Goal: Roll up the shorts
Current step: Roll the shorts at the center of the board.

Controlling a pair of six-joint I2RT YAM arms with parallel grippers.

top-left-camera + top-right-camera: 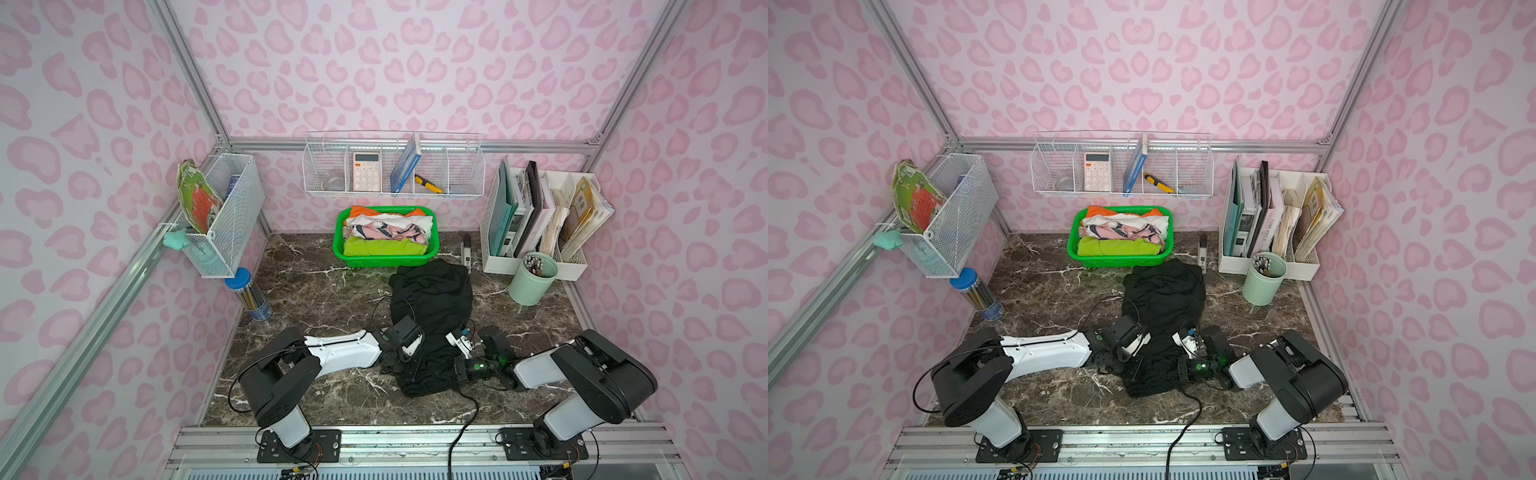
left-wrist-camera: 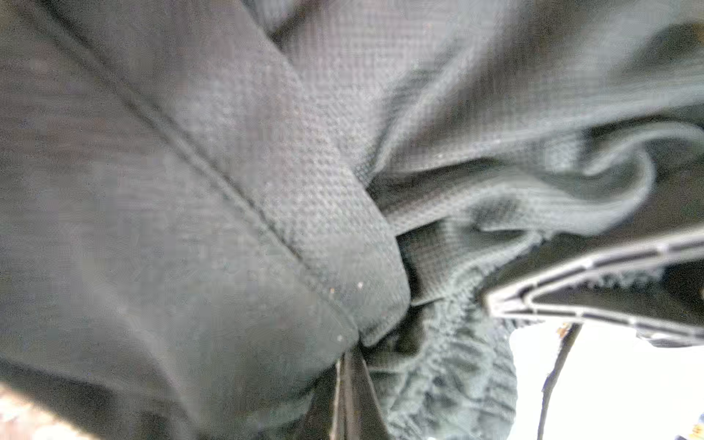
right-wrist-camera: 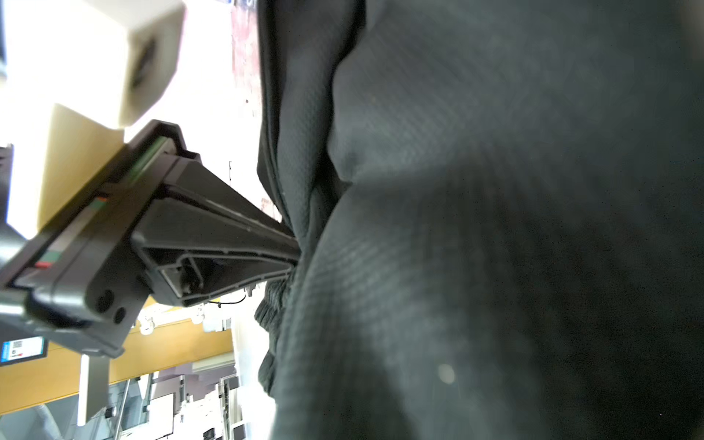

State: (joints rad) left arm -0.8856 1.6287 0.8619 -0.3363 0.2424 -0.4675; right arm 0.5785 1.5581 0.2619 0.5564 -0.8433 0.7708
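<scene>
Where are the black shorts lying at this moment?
In both top views the shorts lie on the marble table, just in front of the green basket and left of the mint cup.

Both top views: side by side, high over the near edge of the bench, looked down across it, shared nearly everything | left wrist: sat very close against shorts | right wrist: equally close, same shorts
</scene>
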